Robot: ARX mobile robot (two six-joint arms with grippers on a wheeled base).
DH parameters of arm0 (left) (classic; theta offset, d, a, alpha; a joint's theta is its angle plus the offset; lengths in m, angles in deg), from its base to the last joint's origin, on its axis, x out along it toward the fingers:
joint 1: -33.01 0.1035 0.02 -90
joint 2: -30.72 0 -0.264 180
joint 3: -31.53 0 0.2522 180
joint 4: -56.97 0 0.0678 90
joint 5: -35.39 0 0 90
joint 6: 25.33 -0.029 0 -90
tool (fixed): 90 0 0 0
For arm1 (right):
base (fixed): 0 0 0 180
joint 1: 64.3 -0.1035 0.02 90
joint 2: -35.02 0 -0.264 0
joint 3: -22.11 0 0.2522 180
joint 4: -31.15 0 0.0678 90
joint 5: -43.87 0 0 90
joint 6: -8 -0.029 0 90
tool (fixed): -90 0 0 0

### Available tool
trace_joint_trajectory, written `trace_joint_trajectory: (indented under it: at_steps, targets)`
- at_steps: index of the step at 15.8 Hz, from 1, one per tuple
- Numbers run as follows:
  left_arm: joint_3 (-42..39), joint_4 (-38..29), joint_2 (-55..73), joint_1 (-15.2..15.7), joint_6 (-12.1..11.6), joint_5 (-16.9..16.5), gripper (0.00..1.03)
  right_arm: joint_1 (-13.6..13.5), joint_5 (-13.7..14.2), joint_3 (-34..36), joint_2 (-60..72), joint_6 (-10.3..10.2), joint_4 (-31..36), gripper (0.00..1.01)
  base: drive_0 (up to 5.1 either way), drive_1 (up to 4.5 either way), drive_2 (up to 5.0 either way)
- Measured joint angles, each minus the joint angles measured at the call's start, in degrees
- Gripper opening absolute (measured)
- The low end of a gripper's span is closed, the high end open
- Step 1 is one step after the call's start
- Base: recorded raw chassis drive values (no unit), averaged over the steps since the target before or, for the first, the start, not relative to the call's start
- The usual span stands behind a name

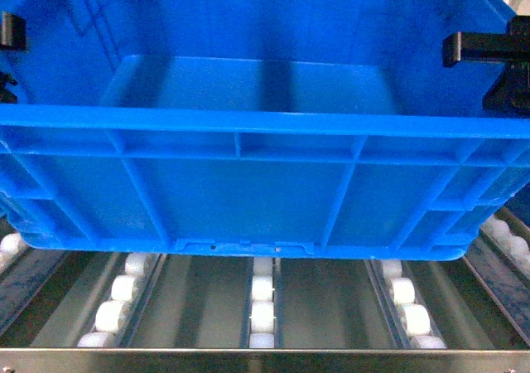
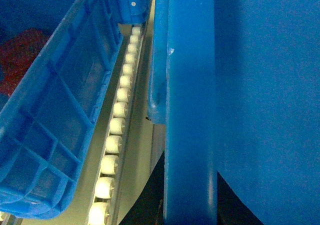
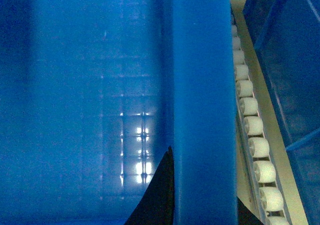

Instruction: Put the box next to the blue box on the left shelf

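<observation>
The box (image 1: 248, 174) fills the head view, held across the shelf (image 1: 265, 358) with its long axis running left to right, parallel to the shelf's metal front bar. The near wall faces the camera, and its bottom edge sits just over the rows of white rollers (image 1: 262, 302). Whether it rests on them or hangs slightly above them cannot be told from here.

The left tool (image 1: 10, 46) is at the box's left rim and the right tool (image 1: 489, 54) at its right rim, each a black clamp at the end wall. In each wrist view dark fingertips show on both sides of the thick rim wall, gripping it between them. Both tools appear to be holding the box by its rims, closed narrow on the walls, one at each end, so neither arm is nearer than the other.

The left wrist view shows another blue box (image 2: 55, 120) just to the left of the held one, with a single lane of rollers between them. The right wrist view shows a further blue crate (image 3: 292, 70) beyond a roller lane on the right side.

The held box already lies beside its neighbour, apart by that one lane. What is left looks like settling it fully onto the rollers, keeping it square to the lanes, then opening both tools together.
</observation>
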Motion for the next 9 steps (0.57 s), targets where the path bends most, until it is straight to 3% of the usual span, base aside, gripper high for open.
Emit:
trace_joint_trajectory:
  at_steps: [4, 9]
  targets:
    - [-0.3, 1.6, 1.2, -1.4, 0.3, 0.9, 0.07, 1.7, -2.0, 0.0, 2.4, -0.3, -1.5, 0.08, 0.0, 0.0, 0.0]
    - [-2.3, 1.9, 3.7, -1.7, 2.7, -1.0, 0.07, 2.4, -2.4, 0.3, 4.3, 0.6, -2.6, 0.08, 0.0, 0.0, 0.0]
